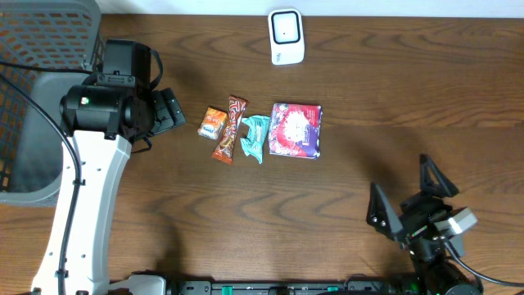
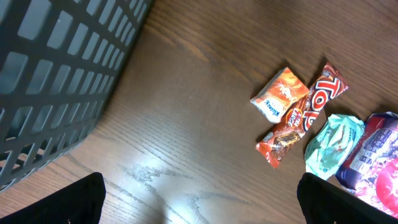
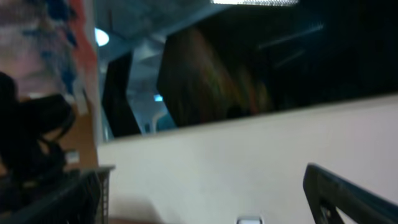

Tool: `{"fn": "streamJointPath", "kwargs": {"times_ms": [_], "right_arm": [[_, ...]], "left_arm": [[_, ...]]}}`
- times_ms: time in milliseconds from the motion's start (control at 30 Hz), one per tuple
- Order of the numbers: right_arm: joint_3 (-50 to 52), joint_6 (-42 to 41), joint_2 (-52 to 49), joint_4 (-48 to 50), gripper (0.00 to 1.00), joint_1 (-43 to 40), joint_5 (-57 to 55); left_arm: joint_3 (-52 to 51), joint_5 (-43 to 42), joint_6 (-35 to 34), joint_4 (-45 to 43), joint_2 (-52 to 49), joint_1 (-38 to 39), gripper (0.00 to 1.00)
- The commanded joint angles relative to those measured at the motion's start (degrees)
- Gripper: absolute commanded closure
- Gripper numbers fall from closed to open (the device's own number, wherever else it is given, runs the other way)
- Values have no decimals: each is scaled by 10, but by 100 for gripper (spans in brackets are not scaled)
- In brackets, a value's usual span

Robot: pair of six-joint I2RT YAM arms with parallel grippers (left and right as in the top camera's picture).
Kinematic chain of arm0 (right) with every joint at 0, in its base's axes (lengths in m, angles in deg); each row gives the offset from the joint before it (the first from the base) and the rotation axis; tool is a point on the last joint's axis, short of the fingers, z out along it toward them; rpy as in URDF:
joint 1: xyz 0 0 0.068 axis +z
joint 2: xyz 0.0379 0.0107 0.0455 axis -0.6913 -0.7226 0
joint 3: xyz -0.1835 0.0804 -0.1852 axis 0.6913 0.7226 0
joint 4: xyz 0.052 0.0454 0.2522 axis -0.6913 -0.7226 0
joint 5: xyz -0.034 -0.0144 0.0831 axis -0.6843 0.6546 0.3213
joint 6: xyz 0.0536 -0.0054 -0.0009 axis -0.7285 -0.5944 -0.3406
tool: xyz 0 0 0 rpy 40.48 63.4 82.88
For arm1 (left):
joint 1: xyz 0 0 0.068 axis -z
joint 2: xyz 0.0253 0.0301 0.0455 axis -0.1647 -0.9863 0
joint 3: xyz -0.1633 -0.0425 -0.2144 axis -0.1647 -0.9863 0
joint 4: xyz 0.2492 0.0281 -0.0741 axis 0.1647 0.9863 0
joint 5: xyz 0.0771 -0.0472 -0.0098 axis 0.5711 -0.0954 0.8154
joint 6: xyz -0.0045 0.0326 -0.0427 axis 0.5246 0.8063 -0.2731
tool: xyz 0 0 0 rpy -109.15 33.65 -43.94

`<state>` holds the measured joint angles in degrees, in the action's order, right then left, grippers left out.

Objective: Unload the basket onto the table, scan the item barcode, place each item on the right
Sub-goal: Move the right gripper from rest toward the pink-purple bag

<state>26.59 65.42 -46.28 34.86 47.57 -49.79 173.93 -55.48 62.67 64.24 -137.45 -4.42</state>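
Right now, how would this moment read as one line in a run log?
left gripper: open, empty | right gripper: open, empty | four snacks: lying on table | white scanner: unused

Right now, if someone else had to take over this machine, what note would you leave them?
Grippers: left gripper open, empty, just left of the snacks; right gripper open, empty, at the near right.
Things: orange pack, red bar, teal packet and purple pack lie in a row mid-table; white scanner at the far edge.
Done: nothing picked up.
Left: grasp an item, show its barcode to the scanner.
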Motion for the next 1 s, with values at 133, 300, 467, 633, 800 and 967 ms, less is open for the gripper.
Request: {"fn": "streamJointPath", "kwargs": {"times_ms": [133,300,467,633,800,967], "right_arm": [[-198,80,-187,-206,1,0,3],[-391,129,-411,-413,1,0,38],[-577,177,-612,-623,1,21,72],[-675,155,-771,-689,1,44,234],[-675,113,-853,-686,1,45,292],[-675,74,-917,-681,1,44,232]], "left_arm": [[2,3,-5,2,-2,0,2],[2,3,-5,2,-2,0,2],[2,3,-5,2,-2,0,2],[2,3,-5,2,-2,0,2],[2,3,-5,2,-2,0,2],[2,3,-5,2,-2,0,2]]}}
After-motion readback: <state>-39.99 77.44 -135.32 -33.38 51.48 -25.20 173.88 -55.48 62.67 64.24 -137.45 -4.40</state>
